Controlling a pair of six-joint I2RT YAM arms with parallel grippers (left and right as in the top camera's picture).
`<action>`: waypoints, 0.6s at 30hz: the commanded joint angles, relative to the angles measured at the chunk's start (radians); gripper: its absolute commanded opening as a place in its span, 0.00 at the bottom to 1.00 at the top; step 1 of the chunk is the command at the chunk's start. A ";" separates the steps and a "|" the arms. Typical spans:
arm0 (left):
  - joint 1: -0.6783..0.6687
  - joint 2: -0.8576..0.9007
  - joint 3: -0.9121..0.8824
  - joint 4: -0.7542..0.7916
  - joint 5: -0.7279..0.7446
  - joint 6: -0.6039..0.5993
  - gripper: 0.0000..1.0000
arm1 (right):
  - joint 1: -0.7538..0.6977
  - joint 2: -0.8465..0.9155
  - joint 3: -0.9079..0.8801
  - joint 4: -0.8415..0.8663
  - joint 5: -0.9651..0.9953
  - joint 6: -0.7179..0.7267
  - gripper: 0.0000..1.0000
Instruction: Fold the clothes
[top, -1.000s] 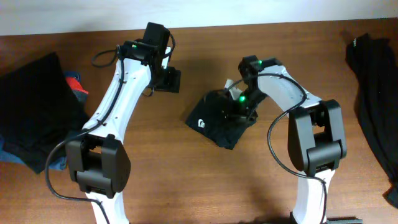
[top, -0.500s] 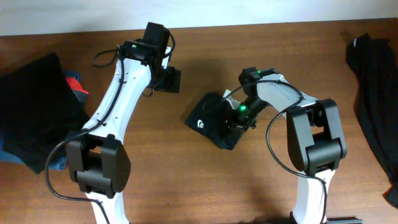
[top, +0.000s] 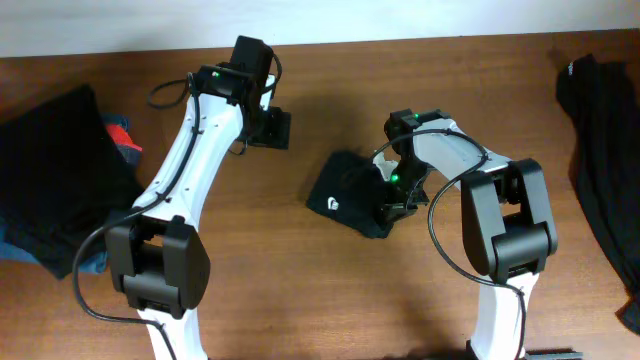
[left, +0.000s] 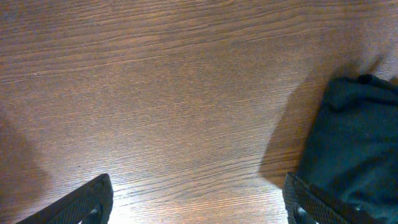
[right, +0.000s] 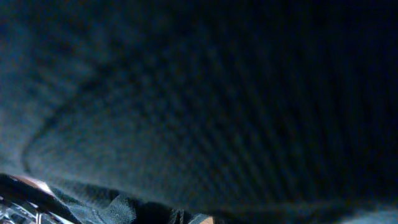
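A folded black shirt (top: 348, 190) with a small white logo lies at the table's middle. My right gripper (top: 392, 200) is pressed down onto its right edge. Black fabric (right: 199, 93) fills the right wrist view from very close and hides the jaws. My left gripper (top: 275, 128) hovers over bare wood up and to the left of the shirt. In the left wrist view my left gripper (left: 196, 208) is open, one finger (left: 87, 202) far from the other, with only wood between them. An edge of the black shirt (left: 354, 143) shows at that view's right.
A heap of black clothes (top: 50, 175) with a red and blue item (top: 120, 135) sits at the table's left edge. Another black garment (top: 600, 150) lies along the right edge. The pale wall borders the wooden table (top: 300, 290) at the back.
My right gripper has come down and slightly right along the shirt's right edge. The shirt has shifted a little right and bunched narrower. The left arm has not moved.
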 joint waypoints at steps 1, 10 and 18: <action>0.009 0.007 0.006 -0.001 -0.011 0.016 0.87 | -0.001 -0.010 -0.006 0.011 0.085 0.008 0.22; 0.009 0.007 0.006 0.000 -0.011 0.016 0.87 | -0.002 -0.091 0.205 -0.129 0.101 -0.050 0.22; 0.010 0.007 0.006 0.003 -0.010 0.016 0.87 | -0.001 -0.126 0.389 -0.129 0.150 -0.071 0.33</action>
